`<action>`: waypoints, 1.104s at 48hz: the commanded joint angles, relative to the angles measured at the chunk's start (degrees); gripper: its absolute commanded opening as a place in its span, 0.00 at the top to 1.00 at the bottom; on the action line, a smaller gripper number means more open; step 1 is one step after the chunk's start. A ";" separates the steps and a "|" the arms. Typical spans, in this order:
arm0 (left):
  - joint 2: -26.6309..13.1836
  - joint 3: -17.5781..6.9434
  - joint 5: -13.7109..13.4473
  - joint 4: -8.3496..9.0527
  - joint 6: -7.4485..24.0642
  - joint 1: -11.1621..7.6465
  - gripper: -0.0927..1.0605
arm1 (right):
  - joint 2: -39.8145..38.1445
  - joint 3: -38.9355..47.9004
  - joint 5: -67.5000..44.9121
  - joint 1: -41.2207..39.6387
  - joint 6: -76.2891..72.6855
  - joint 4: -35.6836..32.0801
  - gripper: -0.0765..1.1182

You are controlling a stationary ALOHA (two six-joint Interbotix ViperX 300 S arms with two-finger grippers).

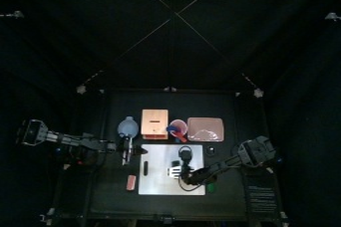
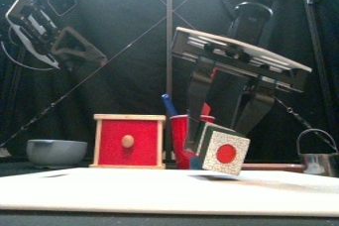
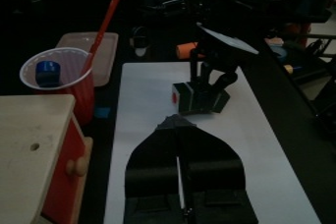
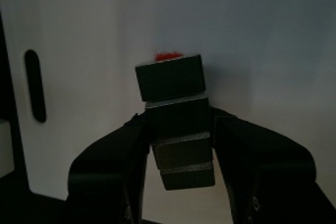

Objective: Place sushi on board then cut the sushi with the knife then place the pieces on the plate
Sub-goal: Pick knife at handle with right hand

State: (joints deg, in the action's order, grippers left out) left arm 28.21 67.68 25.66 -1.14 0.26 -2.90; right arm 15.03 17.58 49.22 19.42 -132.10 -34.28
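Observation:
The sushi roll (image 2: pixel 219 154) is a dark block with a red-centred white end, and it hangs tilted low over the white cutting board (image 1: pixel 160 179). My right gripper (image 4: pixel 175 135) is shut on it, coming down from above in the front view, and I cannot tell whether the roll touches the board. The left gripper (image 3: pixel 178 122) sits at the board's left edge, shut and holding nothing, pointing toward the roll (image 3: pixel 199 96). A red cup (image 3: pixel 59 71) behind the board holds a blue and a red knife. At the back right lies the pink plate (image 1: pixel 204 126).
The wooden box (image 2: pixel 130 141) with its red drawer front stands behind the board. A blue-grey bowl (image 2: pixel 56 152) is at the back left, and a metal cutter (image 2: pixel 315 157) at the far right. A small reddish piece (image 1: pixel 132 181) lies left of the board.

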 commanded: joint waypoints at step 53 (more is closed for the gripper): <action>0.26 0.79 0.35 -0.18 -0.35 0.35 0.93 | -17.58 1.67 16.00 7.56 13.01 2.64 0.13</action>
State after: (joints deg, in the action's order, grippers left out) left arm 28.30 69.26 25.66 -1.23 0.09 -2.72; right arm 2.20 19.78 63.46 26.81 -121.82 -31.82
